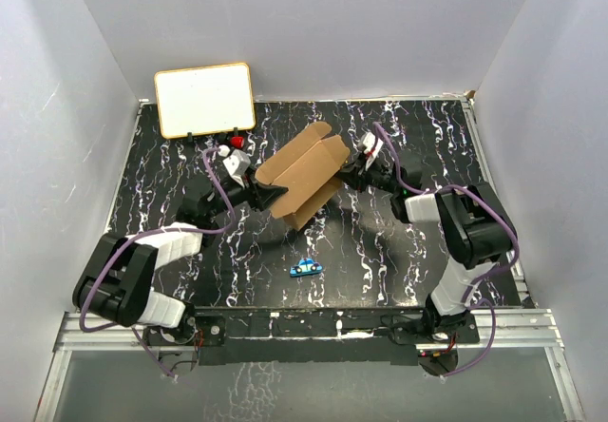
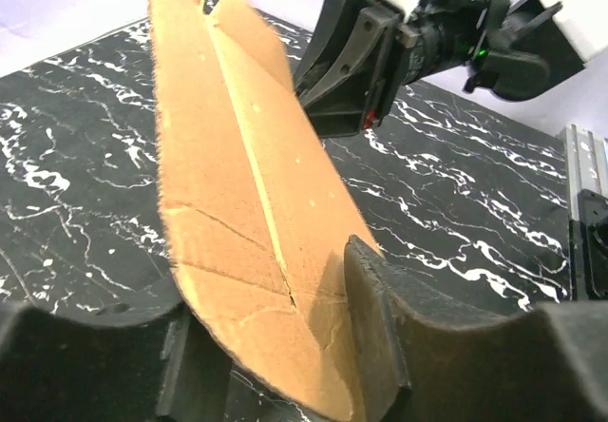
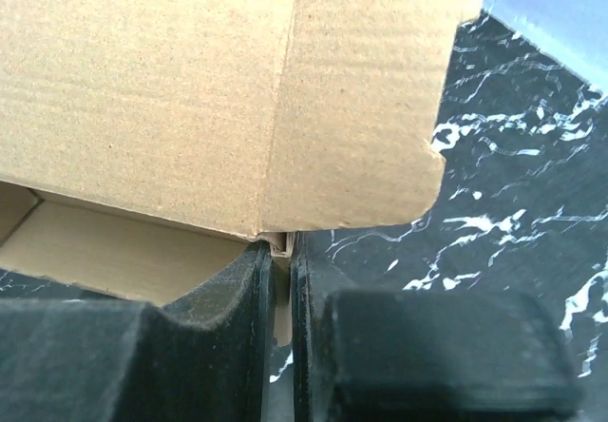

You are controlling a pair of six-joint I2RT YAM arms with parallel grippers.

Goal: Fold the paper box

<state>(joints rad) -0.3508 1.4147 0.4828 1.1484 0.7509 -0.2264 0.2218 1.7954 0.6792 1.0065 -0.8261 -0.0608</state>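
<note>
Nearest the arm bases, one small blue object (image 1: 305,268) was noted on the table (image 1: 380,260), well apart from the work and from both grippers.

Beyond it, one paper box (image 1: 302,173) was found at mid-table, partly formed (panels raised, flaps not closed) and held by the right gripper alone. Whether its lowest corner touched the table could not be told.

The left gripper (image 1: 273,194) was found open around the box's near-left edge. In the left wrist view the cardboard was seen passing between the fingers (image 2: 375,336) and rising away at a tilt.

The right gripper (image 1: 348,168) was found on the far-right edge. Its fingers (image 3: 249,298) were drawn almost together, with only a thin cardboard fold pinched between them.

The box's long axis was judged to run slantwise from the left gripper, near and left, to the right gripper, farther and right. The box therefore lay straight ahead of each gripper, with neither arm the nearer, and any coming fold was judged to turn on that shared line.

Farthest off, one white board (image 1: 204,99) with a tan frame was recorded at the back left, clear of the box.
</note>
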